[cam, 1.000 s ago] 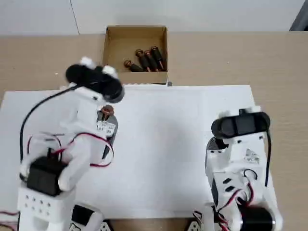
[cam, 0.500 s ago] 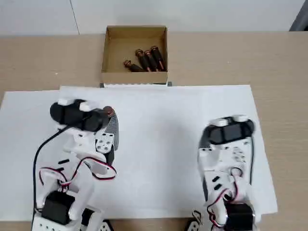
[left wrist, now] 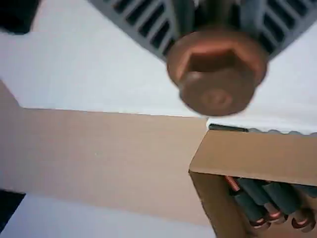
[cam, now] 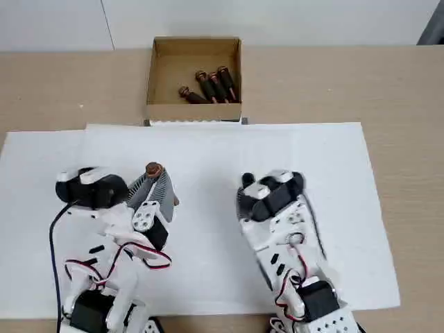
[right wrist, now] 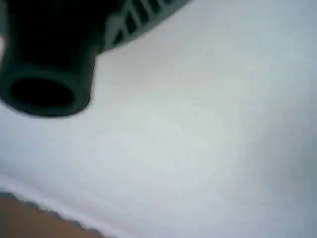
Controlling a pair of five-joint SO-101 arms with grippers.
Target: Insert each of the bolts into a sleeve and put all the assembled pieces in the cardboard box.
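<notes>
Two arms sit low over the white sheet. On the L, the left gripper has its grey ribbed jaws clamped on a bolt. The bolt's copper hex head pokes out past the jaw tips twd the box and its shank is hidden btwn them. The bolt is over the sheet, well short of the box.

Further R, at the far edge of the sheet, is the cardboard box, open-topped, w/ four assembled pieces side by side near its R wall.

On the R, the right gripper is closed on a black sleeve. The sleeve's open end sticks out beyond the jaw, just above the sheet, and is apart from the bolt.
</notes>
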